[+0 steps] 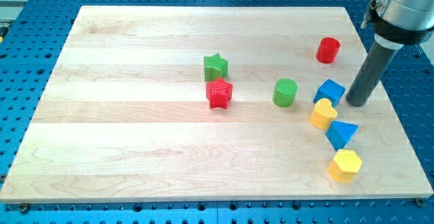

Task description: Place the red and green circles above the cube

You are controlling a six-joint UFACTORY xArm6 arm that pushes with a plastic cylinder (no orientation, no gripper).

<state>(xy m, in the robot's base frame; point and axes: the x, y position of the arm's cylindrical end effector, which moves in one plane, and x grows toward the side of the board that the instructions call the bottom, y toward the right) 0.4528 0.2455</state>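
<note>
Cube: blue plastic cube (329, 91) sits toward the view's right on the pale wooden tabletop (135, 149).
Green circle: green plastic cylinder (285, 92) stands just left of the cube, level with it, not above.
Red circle: red plastic cylinder (328, 50) lies above the cube, near but apart.
Tip: my tip (358, 103) rests just right of the cube; the arm carries no hand, so nothing is grasped.
Progress: red looks roughly placed; green is left to move.
Neighbours: yellow heart-shaped block (323, 113) touches the cube's lower edge.
Writing: none readable.
</note>
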